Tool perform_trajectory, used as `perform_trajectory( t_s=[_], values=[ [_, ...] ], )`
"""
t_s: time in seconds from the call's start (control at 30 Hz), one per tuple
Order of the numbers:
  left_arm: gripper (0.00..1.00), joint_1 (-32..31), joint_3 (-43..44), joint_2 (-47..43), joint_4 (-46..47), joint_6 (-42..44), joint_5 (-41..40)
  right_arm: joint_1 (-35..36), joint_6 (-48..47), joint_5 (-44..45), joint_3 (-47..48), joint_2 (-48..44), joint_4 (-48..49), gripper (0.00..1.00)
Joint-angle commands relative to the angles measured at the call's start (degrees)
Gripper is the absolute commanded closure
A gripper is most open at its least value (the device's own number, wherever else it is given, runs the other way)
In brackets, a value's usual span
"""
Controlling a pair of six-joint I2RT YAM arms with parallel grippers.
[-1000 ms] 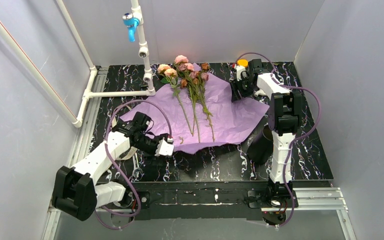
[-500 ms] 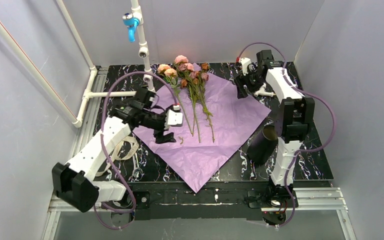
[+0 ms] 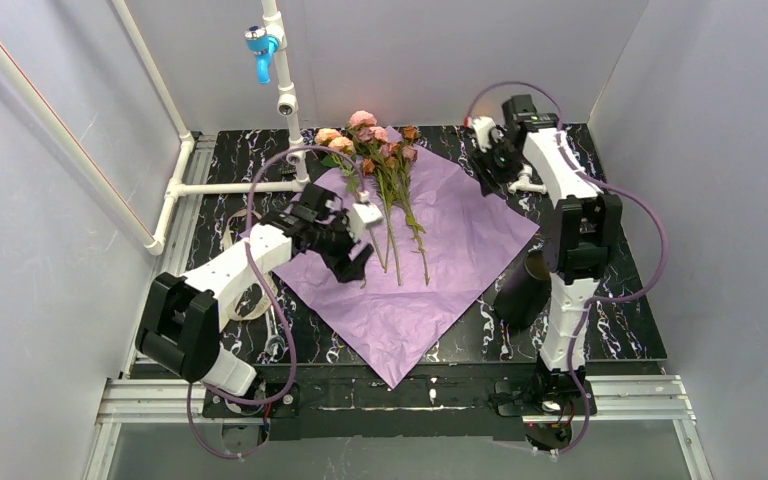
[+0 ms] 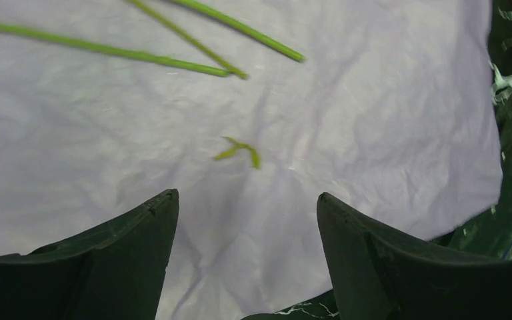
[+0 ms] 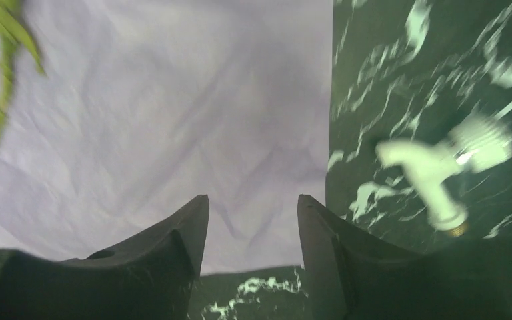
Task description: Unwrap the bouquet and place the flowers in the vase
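Note:
The bouquet is undone: its lilac paper lies spread flat as a diamond on the table. The flowers lie on its far part, their green stems running toward me. My left gripper hovers open over the paper just left of the stem ends, nothing between its fingers. My right gripper is at the paper's far right edge, open and holding nothing. The black vase stands right of the paper, beside the right arm.
A beige ribbon lies on the dark marbled table under the left arm. A white pipe frame stands at the back left. A white fitting lies right of the right gripper. A loose green leaf bit rests on the paper.
The paper went from crumpled to spread flat. My left gripper moved from the paper's near left edge up and right toward the stems. The right gripper shifted slightly toward the back.

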Motion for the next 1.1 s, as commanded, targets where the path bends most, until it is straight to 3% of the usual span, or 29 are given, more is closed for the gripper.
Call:
perform_trajectory(
  t_s=[0.0, 0.13, 0.27, 0.4, 0.57, 1.07],
  values=[
    [0.24, 8.28, 4.30, -2.09, 5.55, -16.59, -1.02, 8.87, 7.20, 3.91, 10.47, 0.52, 2.76, 0.36],
    [0.20, 9.98, 4.81, -3.34, 7.92, -20.25, -3.81, 13.49, 12.44, 7.86, 13.75, 1.40, 7.13, 0.26],
    [0.03, 10.82, 4.02, -5.56, 9.87, -24.17, -6.40, 18.32, 15.89, 10.00, 16.41, 3.75, 9.20, 0.21],
    [0.02, 11.36, 2.82, -8.04, 10.24, -27.04, -6.88, 22.69, 19.27, 11.44, 17.64, 6.70, 9.47, 0.17],
    [0.02, 11.43, 2.40, -9.73, 9.91, -29.07, -10.99, 26.80, 20.70, 21.65, 22.02, 12.35, 7.20, 0.20],
    [0.02, 11.35, 1.64, -10.38, 9.92, -28.76, -17.94, 27.80, 24.79, 24.08, 22.22, 20.85, 11.55, 0.36]
  ],
)
